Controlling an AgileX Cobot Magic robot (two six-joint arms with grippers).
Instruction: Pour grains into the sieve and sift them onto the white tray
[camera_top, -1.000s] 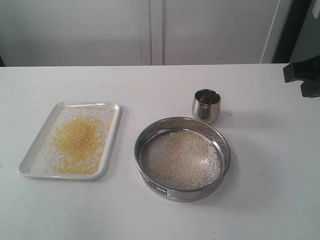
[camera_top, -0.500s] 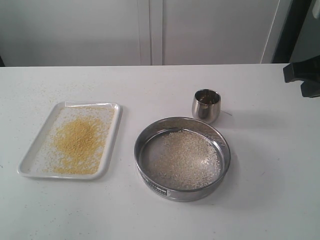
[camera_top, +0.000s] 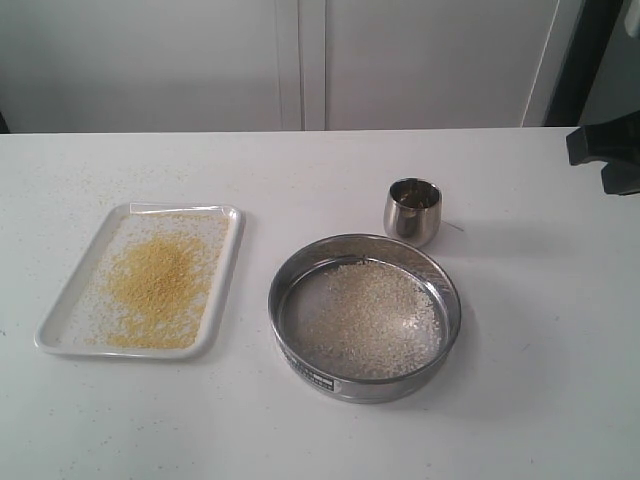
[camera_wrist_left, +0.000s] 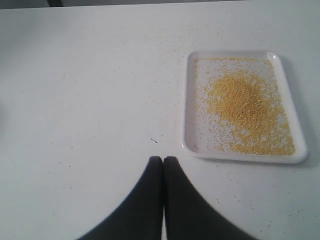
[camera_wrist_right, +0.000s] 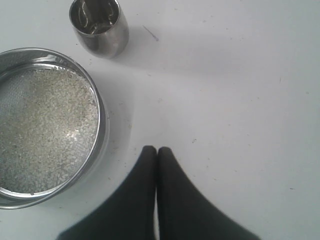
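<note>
The tabletop (camera_top: 300, 165) carries the sieve (camera_top: 400, 385) at centre, whitish grains (camera_top: 370, 320) inside; my right wrist view cuts off its rim. The white tray (camera_top: 75, 315) lies to its left, holding yellow grains (camera_top: 158, 285). A steel cup (camera_top: 412, 210) stands just behind the sieve. My left fingers (camera_wrist_left: 150, 185) and right fingers (camera_wrist_right: 142, 175) are pressed together, empty.

We see the wide round steel-rimmed sieve (camera_wrist_right: 102, 125) cut off by the right wrist view's edge; we cannot read its small black-and-white label (camera_top: 312, 375).
</note>
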